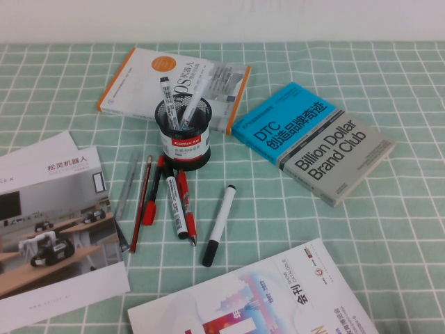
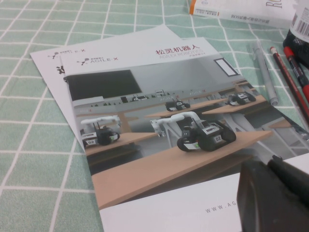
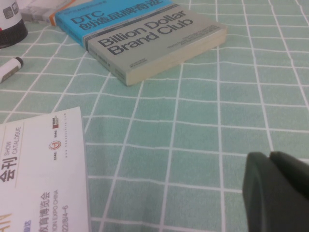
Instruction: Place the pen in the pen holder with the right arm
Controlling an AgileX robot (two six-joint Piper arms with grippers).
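The pen holder (image 1: 182, 136), a black mesh cup with a red-and-white band, stands mid-table. Two markers fit the pen's look. One white marker with black cap and lettering (image 1: 167, 99) stands in the holder beside a slim whitish pen (image 1: 192, 104). The other (image 1: 174, 205) lies on the cloth between red pens, just in front of the holder. Neither arm shows in the high view. My right gripper (image 3: 269, 155) is shut and empty, low over the green checked cloth, far from the holder (image 3: 9, 26). My left gripper (image 2: 268, 163) is shut and empty over a brochure (image 2: 145, 121).
A plainer white marker (image 1: 220, 224) lies right of the pen cluster. A grey pen (image 1: 127, 186) and a red pencil (image 1: 141, 202) lie to its left. Books (image 1: 313, 139) (image 1: 139, 80) lie behind the holder. A brochure (image 1: 49, 223) lies left and a magazine (image 1: 278, 299) in front.
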